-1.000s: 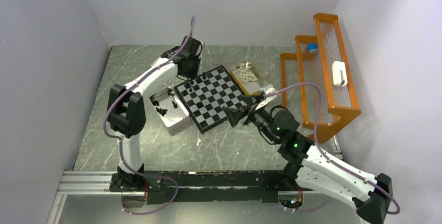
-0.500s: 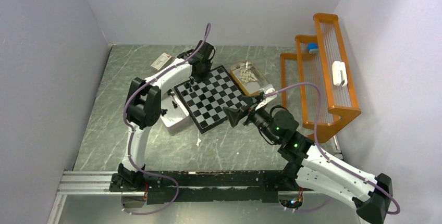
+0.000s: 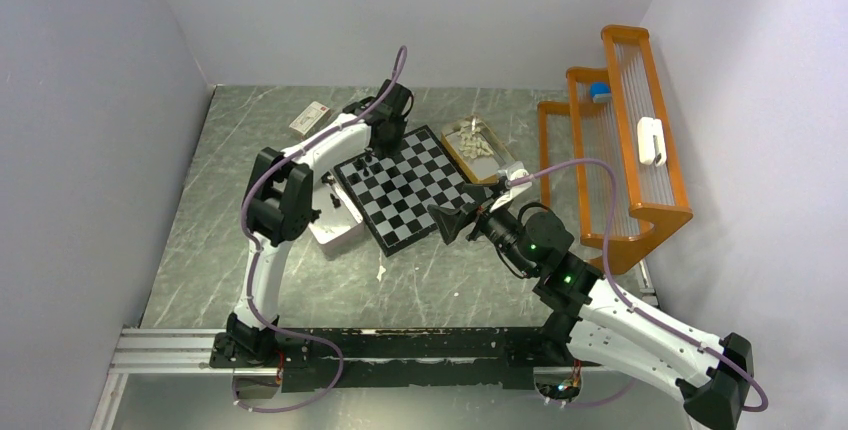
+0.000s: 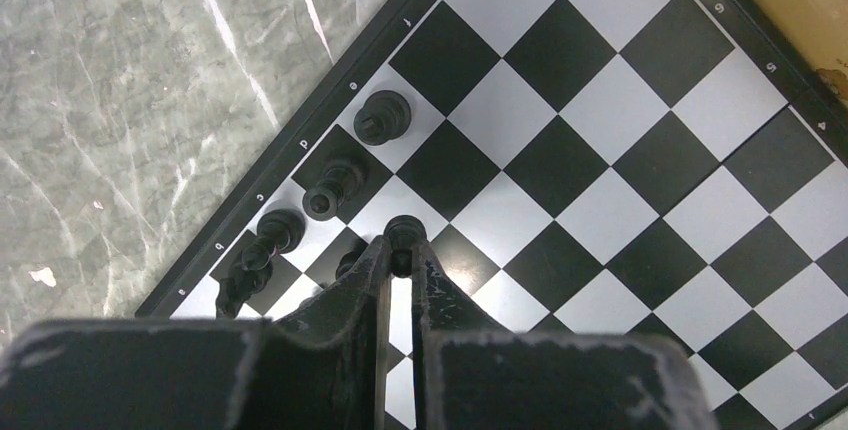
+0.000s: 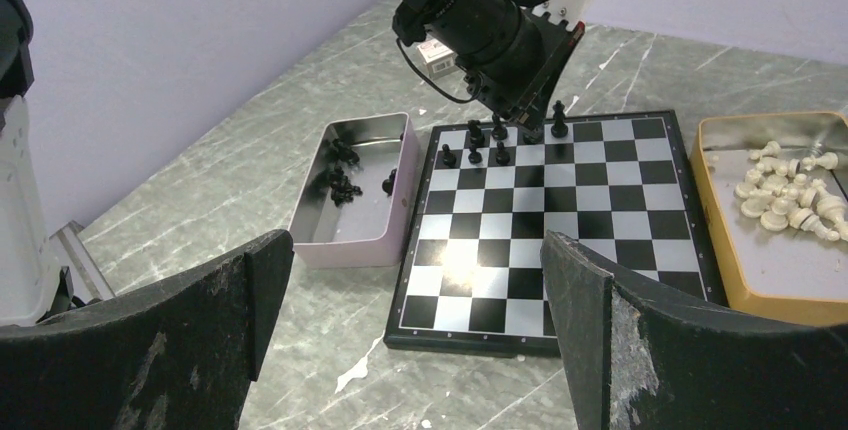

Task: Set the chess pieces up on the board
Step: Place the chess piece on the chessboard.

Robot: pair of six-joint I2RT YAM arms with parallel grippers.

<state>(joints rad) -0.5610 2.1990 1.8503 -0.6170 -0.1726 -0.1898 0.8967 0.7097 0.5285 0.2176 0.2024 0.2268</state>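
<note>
I'm mid-placement: my left pincer (image 4: pixel 400 255), nearly closed, pinches a tiny black chessman (image 4: pixel 402 232) over the flat black-and-pale checked chessboard (image 4: pixel 600 215) (touching down or not, I can't tell), with three black fellows (image 4: pixel 332 188) just beyond its tips. Next, I judge: lower, release squarely. My right pincer (image 5: pixel 420 330) gapes empty.

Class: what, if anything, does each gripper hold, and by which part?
The left gripper pinches a black chess piece near its top, over the board. The right gripper is open and holds nothing.
</note>
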